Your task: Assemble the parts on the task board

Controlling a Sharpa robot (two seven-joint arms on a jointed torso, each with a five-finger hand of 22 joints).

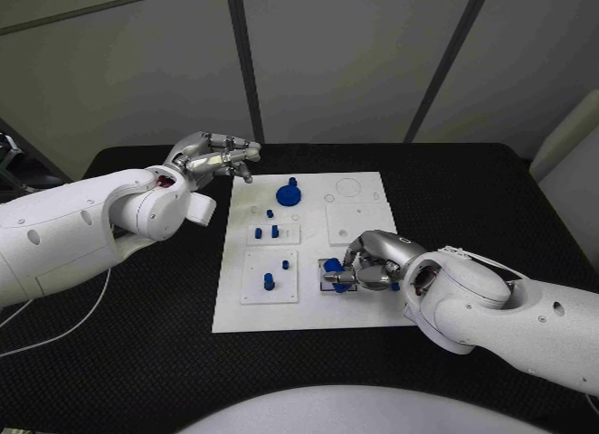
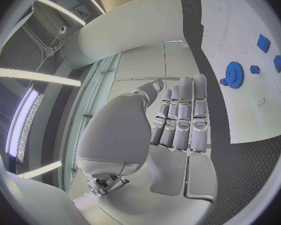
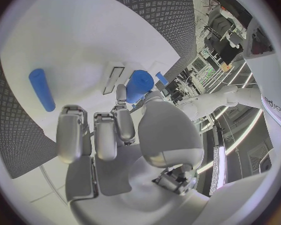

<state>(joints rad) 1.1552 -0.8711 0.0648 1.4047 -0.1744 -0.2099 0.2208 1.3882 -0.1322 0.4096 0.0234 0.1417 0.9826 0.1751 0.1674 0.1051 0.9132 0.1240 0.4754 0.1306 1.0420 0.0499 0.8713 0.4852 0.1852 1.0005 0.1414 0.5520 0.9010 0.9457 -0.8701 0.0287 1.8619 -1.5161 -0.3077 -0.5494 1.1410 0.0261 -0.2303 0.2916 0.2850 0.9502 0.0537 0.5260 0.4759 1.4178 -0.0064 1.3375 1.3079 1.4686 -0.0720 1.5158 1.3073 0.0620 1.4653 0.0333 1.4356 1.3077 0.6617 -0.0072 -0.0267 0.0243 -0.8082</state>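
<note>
The white task board [image 1: 313,307] lies mid-bench, and my right hand [image 1: 365,264] rests at its near right corner, fingers pinching a small blue part [image 3: 139,85] by its sides (light, stiff, smooth plastic, likely slippery). My left hand [image 1: 215,159] hovers beyond the board's far left corner, fingers loosely curled on nothing; my own fingers hide the part's seat.

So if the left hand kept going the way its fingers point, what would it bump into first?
Probably nothing: the left hand points across the board's far end, above it. The blue gear lies nearer and lower, though depth is unclear.
</note>
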